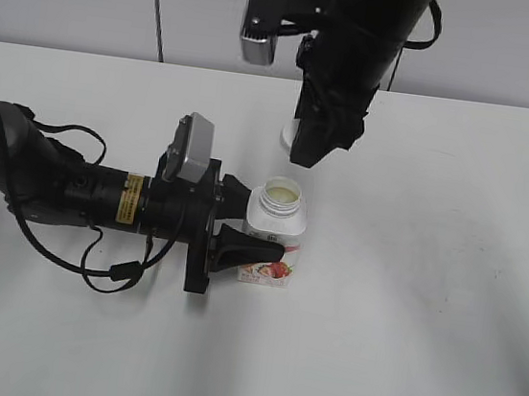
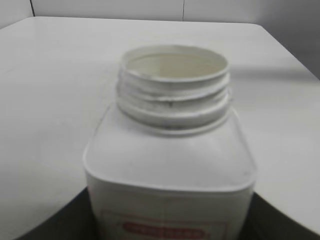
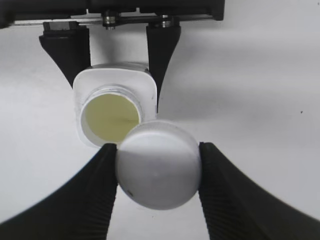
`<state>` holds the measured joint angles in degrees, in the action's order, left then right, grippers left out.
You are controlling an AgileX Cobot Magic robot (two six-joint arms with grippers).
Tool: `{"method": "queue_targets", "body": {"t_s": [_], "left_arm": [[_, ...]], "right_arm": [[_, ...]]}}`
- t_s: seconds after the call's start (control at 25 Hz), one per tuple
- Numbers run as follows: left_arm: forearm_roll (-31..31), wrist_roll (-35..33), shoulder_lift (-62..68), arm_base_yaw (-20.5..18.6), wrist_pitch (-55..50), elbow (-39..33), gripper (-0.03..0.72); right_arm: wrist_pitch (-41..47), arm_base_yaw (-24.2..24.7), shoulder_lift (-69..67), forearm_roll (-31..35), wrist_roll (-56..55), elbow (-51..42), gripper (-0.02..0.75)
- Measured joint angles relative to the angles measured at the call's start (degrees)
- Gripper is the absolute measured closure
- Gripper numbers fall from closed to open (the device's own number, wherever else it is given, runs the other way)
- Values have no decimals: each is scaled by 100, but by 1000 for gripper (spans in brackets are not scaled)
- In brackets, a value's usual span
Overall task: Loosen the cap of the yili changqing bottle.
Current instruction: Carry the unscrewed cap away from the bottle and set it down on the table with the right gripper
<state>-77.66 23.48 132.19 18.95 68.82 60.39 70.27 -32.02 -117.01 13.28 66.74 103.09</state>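
Although the yili changqing bottle [image 1: 274, 233] carries a pink-red label with strawberries on its front face, the writing on it is too small and blurred to read in any view; the left wrist view cuts the label off at the bottom edge, leaving only a red band of smeared characters. A yellow sticker [image 1: 132, 198] on the left arm bears dark print that cannot be made out either.

The bottle stands upright near the middle of the white table [image 1: 423, 324], its wide threaded neck [image 2: 174, 90] open, with pale yellowish liquid visible inside in the right wrist view. The left gripper [image 1: 242, 224] lies low along the table, reaching in from the left edge, and its two black fingers [image 3: 161, 55] pinch the bottle's squarish body from either side; in the left wrist view the fingers themselves are nearly hidden, showing only as dark patches at the lower corners.

The cap [image 3: 158, 164] is off the bottle, pinched between the ribbed fingers of the right gripper [image 3: 158, 172], which hangs above the table just beyond the bottle, toward the far edge. From the exterior camera the cap is mostly hidden behind the right gripper, with only a white sliver showing at its left side. Its ribbed side cannot be seen; only the smooth round top shows.
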Motion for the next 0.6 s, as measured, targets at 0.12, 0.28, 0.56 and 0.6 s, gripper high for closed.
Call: {"method": "queue_targets", "body": {"t_s": [0.12,0.28,0.56,0.6], "left_arm": [[0,0,0,0,0,0,318],[0,0,0,0,0,0,318],[0,-5,0,0,0,0,318],[0,-5,0,0,-5,0,318]], "right_arm": [[0,0,93,-55,-574,0,342],[0,124,114,-77,-1844,0,343],[0,915,114,200,-3765,-13,346],[-8,1078,114,200,-3978,-66,346]]}}
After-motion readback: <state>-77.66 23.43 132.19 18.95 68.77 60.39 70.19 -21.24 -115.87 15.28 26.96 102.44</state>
